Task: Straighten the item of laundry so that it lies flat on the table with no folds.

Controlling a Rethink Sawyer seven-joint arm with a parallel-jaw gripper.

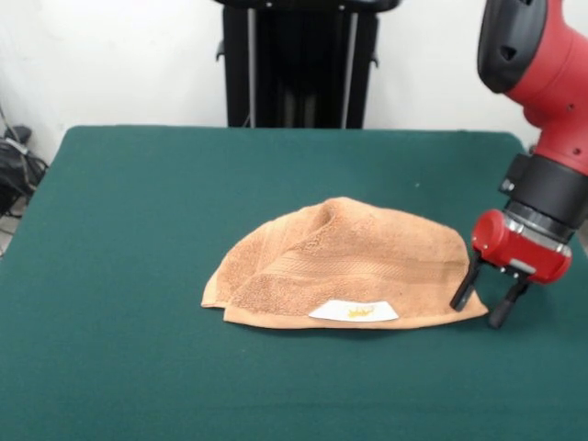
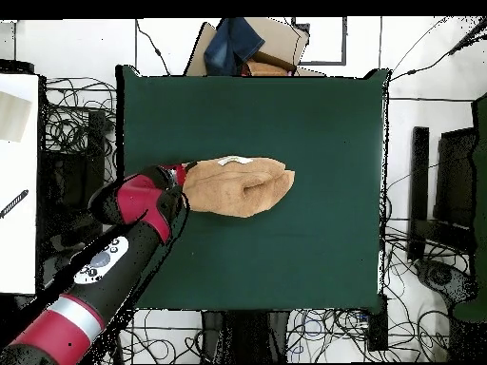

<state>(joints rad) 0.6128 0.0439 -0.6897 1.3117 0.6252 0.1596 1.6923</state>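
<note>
Your gripper (image 1: 489, 306) stands with fingers apart astride the end corner of the towel (image 1: 344, 262), which lies folded mid-table (image 1: 138, 202); judged step: grasping; next, close on that corner and draw outward.

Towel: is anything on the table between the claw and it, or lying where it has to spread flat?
Nothing visible. The claw, fingers apart, is at the towel's corner, one fingertip at its edge. The table around the folded towel shows only bare green felt.
</note>
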